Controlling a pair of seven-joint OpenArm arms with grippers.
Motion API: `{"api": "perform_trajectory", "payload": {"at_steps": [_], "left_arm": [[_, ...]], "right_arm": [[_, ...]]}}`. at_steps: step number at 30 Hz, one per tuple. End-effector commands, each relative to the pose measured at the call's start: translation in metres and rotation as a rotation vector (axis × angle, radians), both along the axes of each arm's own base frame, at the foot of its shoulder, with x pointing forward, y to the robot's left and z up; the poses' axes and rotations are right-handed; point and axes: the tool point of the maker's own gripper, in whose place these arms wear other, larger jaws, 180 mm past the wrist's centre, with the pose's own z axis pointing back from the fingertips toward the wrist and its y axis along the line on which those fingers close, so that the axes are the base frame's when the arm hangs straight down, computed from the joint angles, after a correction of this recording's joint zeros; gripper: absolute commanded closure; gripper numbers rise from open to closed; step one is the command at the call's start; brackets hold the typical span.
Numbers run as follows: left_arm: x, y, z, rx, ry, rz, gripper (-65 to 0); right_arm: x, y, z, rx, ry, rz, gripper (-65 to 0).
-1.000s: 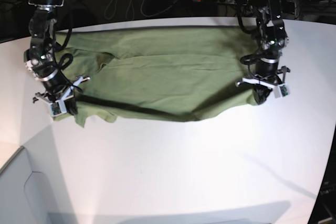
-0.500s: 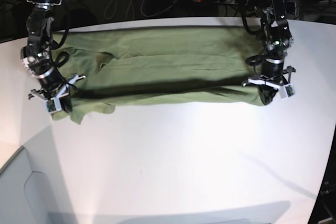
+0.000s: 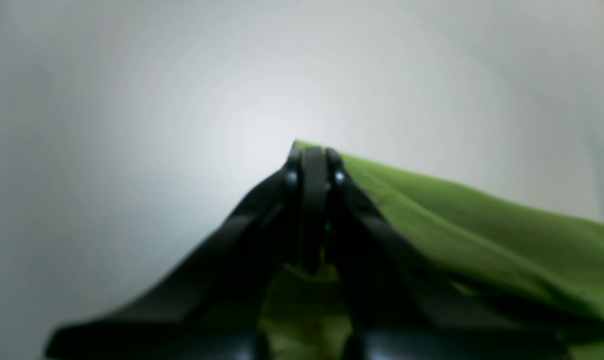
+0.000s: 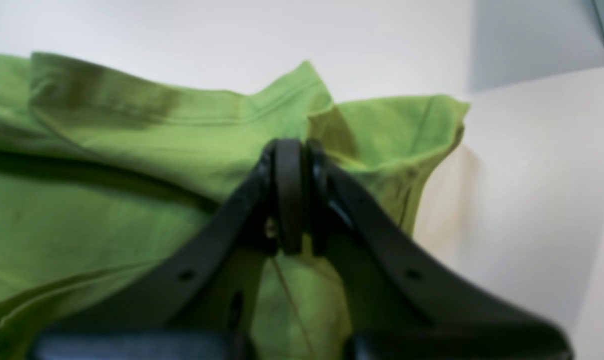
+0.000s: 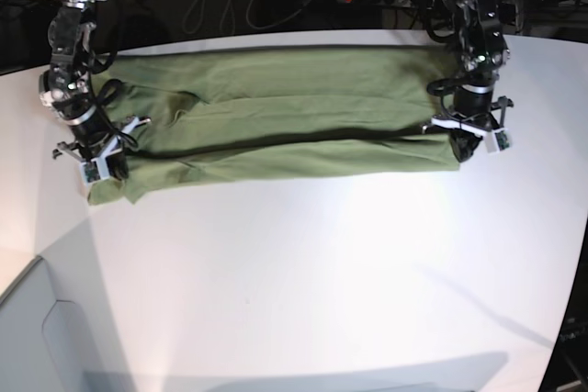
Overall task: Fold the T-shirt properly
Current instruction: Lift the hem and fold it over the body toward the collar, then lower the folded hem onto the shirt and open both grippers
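We find the T-shirt (image 5: 285, 126) spread across the upper part of the white table (image 5: 349, 263). The left gripper (image 5: 469, 146), at right, and the right gripper (image 5: 101, 172), at left, are each clamped on its near edge.

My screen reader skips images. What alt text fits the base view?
An olive T-shirt lies folded lengthwise across a white table, its near fold pinched at each end by a shut claw: right claw at left, left claw at right.
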Motion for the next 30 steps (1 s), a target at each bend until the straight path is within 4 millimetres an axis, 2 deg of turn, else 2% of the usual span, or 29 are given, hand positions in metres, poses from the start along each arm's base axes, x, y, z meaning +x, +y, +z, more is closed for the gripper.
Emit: {"api": "perform_trajectory", "payload": {"at_steps": [1,5,9,14,20,26,30], "left_arm": [[0.005,0.003,0.014,0.016,-0.048,-0.002,0.0],[0.000,0.003,0.010,0.016,-0.034,-0.003,0.0],[-0.002,-0.001,0.020,0.026,-0.056,-0.015,0.0],[-0.002,-0.005,0.031,0.034,-0.076,-0.029,0.0],[-0.009,-0.004,0.023,0.031,-0.052,-0.026,0.0],[-0.011,-0.004,0.021,0.030,-0.046,-0.026,0.0],[-0.019,-0.005,0.008,0.022,-0.008,-0.026,0.0]], "right_arm": [[0.006,-0.006,0.014,-0.009,-0.047,0.001,0.0],[0.004,-0.015,0.015,-0.012,-0.047,-0.028,0.0],[-0.004,-0.026,0.013,-0.018,-0.041,-0.052,0.0],[-0.012,-0.025,0.015,-0.028,-0.040,-0.048,0.0],[-0.021,-0.017,0.023,-0.043,-0.054,-0.022,0.0],[-0.029,-0.019,0.014,-0.041,-0.021,-0.031,0.0],[-0.035,-0.020,0.007,-0.039,0.001,-0.031,0.0]]}}
